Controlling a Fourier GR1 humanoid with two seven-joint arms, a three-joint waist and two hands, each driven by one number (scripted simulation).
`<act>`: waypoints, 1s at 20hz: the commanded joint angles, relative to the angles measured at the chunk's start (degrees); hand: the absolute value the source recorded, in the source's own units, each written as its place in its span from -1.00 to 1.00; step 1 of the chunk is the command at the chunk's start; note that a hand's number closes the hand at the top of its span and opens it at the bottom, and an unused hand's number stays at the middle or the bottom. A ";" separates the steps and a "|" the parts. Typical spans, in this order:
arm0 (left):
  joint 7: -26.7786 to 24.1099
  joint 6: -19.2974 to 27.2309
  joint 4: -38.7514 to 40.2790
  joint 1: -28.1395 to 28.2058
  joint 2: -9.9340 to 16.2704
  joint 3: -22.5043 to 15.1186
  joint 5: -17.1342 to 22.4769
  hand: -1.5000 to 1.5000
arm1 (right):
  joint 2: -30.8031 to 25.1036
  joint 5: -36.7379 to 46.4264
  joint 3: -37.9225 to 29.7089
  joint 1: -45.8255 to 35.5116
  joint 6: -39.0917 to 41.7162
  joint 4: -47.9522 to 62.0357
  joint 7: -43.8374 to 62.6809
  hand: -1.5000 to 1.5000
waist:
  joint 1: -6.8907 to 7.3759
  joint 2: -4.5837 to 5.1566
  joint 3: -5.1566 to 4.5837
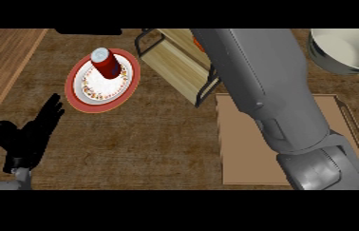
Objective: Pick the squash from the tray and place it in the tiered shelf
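Brown wood desk (140,144). R forearm (273,97) runs diagonally over the tray (242,144) and tiered shelf (179,59), hiding the R hand: can't tell its state. An orange bit, maybe the squash (198,43), peeks by the shelf. L hand (35,130) rests released at left edge. Nearby: red can (105,63) on plate (80,90), bowl (336,49) top right.

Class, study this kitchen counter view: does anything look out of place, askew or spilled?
Nothing looks spilled or damaged. One oddity: a red can with a silver top stands upright on the red-rimmed patterned plate, where food would be expected. The wooden tiered shelf with black frame sits at an angle to the brown tray.
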 commanded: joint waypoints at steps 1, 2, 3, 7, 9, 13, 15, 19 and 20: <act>-0.52 0.89 -0.82 2.24 -1.24 -0.14 -0.14 0.00 | 0.58 2.43 -0.97 -1.62 -7.30 -5.38 13.73 -1.00 | -0.73 -0.49 0.02; 0.07 0.69 -1.34 2.12 -0.84 -0.18 -0.21 0.00 | 0.59 1.11 2.45 -0.19 -6.52 -7.59 14.21 -1.00 | -0.52 -0.72 0.03; 1.89 0.99 -1.73 0.38 0.03 0.19 -0.30 0.00 | 0.59 1.16 2.38 0.37 -6.37 -9.41 14.05 -1.00 | -1.20 -0.70 0.07; 0.80 0.35 -1.74 4.22 -0.60 0.34 0.43 0.00 | 0.59 4.38 1.58 -1.68 -0.53 -17.38 16.96 -1.00 | -2.49 -1.86 0.06; -0.16 0.33 -0.26 5.20 0.40 1.65 0.29 0.00 | 0.60 6.89 0.38 -0.76 2.36 -21.49 17.01 -1.00 | -4.11 -2.34 0.08; -0.23 0.83 -0.54 5.84 0.05 2.08 0.49 0.00 | 0.61 8.06 -1.37 -0.68 9.88 -27.06 17.06 -1.00 | -5.35 -3.50 0.12; 1.07 0.93 0.46 4.54 0.37 2.54 0.79 0.00 | 0.61 7.65 -1.66 -0.89 12.92 -29.44 17.08 -1.00 | -6.10 -3.53 0.07; 0.71 0.54 0.41 6.14 1.05 3.32 1.14 0.00 | 0.62 7.22 -2.39 0.42 17.87 -35.00 16.50 -1.00 | -7.48 -4.67 0.20; 1.53 1.40 0.02 5.81 0.79 3.18 0.91 0.00 | 0.62 7.21 -2.09 -1.25 18.94 -36.28 16.38 -1.00 | -7.51 -5.21 0.21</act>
